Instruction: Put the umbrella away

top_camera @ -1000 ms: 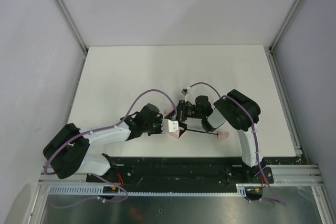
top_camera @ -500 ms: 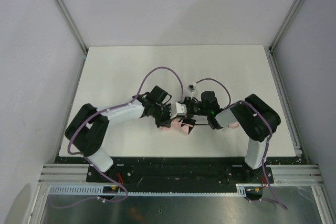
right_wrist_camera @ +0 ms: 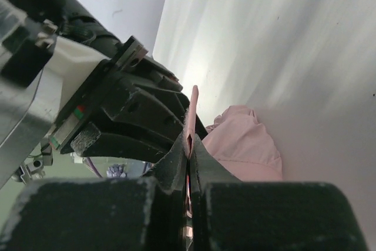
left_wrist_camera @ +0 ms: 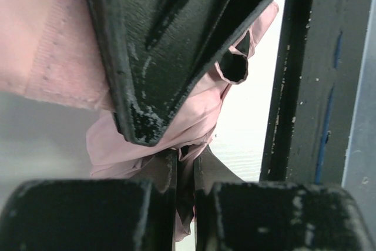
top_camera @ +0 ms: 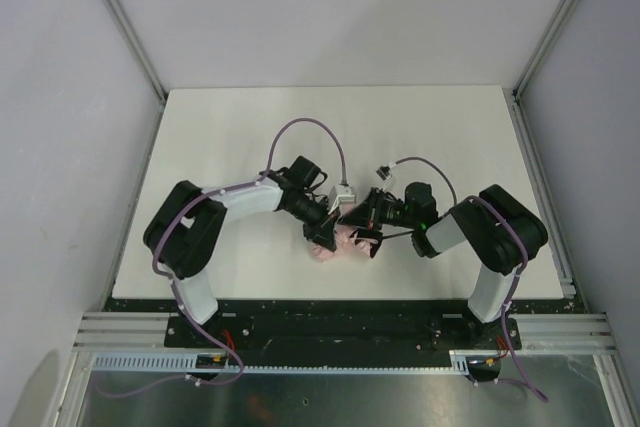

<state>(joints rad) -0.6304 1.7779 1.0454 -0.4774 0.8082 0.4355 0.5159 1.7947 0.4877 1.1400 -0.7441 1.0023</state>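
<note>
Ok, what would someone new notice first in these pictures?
The left arm and right arm meet head-on at the front middle of the white table, bunched over a crumpled pale pink umbrella. In each wrist view the jaws are shut on pink fabric.

- Top view: even overhead light, sharp throughout; surface [top_camera: 230, 127] bright white, shadows faint.
- Left hand [left_wrist_camera: 185, 157]: dark, blurred; umbrella [left_wrist_camera: 194, 110] above it defocused.
- Right hand [right_wrist_camera: 189, 145]: blurred; streaky glare beyond.
</note>
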